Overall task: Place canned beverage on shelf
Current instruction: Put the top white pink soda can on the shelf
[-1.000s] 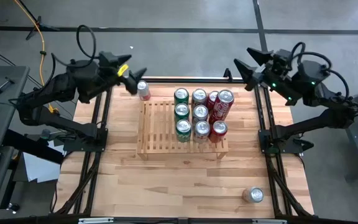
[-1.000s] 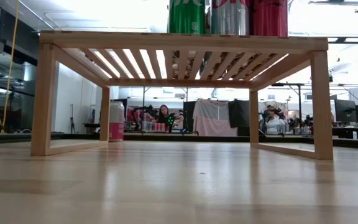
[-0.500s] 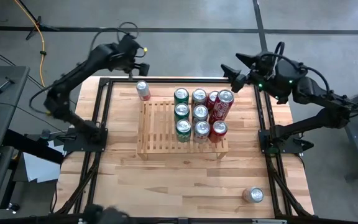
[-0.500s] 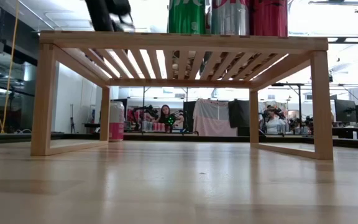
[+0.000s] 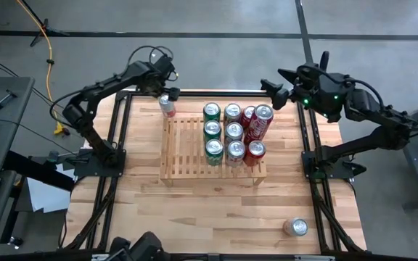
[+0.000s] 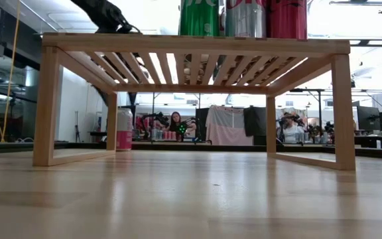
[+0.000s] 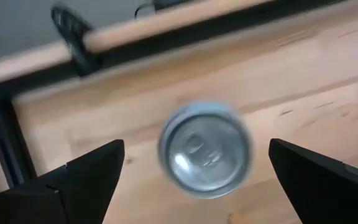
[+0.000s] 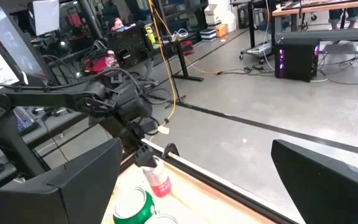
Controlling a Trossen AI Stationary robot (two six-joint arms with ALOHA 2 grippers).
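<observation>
Wooden table [image 5: 216, 206] carries the slatted shelf [image 5: 183, 148], nine cans crowding its right half. A pink can [image 5: 167, 106] stands just beyond its far-left corner. The left gripper [image 5: 167, 88] has swung over it, fingers spread; the right gripper [image 5: 273, 88] waits open, far right.

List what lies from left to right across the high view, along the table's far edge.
Left claw above the pink can → the shelf's bare slats → green cans → silver cans → red cans → right claw.

Cans [image 5: 234, 131] crowd the shelf's [image 5: 183, 150] right half; one can [image 5: 167, 106] stands behind it.
</observation>
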